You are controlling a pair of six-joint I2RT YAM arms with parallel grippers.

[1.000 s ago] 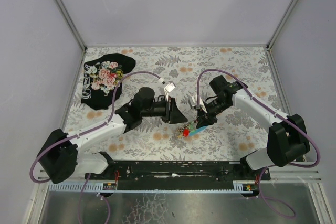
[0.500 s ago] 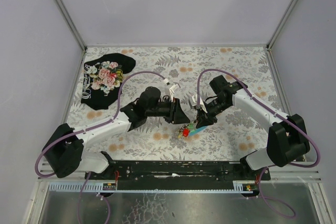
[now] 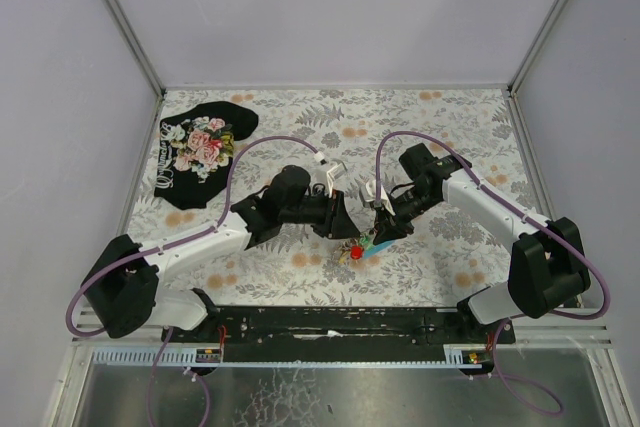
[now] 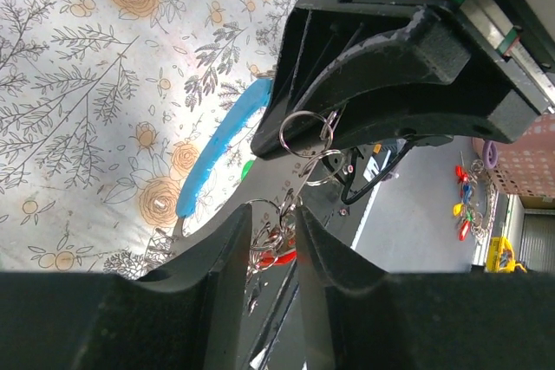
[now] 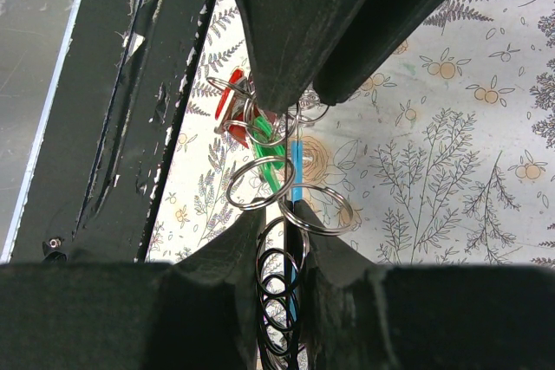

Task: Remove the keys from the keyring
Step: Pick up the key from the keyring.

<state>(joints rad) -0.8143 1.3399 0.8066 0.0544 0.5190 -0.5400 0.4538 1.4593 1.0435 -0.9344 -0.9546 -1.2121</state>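
The keys (image 3: 350, 250), with red and green heads, hang low over the table between my two grippers. The keyring is a chain of silvery rings (image 5: 260, 184) with a light-blue fob (image 3: 378, 244). My right gripper (image 3: 380, 232) is shut on the chain of rings and the fob edge (image 5: 296, 171) in the right wrist view (image 5: 286, 210). My left gripper (image 3: 343, 222) comes in from the left. In the left wrist view (image 4: 270, 214) its jaws stand close around the small rings and a red key (image 4: 277, 257). The fob (image 4: 217, 153) shows there too.
A black floral cloth (image 3: 200, 152) lies at the table's far left. The black rail (image 3: 340, 322) of the arm bases runs along the near edge, just below the keys. The table (image 3: 470, 127) has a floral cover.
My left arm has moved down, bringing its gripper to the keys held under the right gripper. The right arm has stayed in place.
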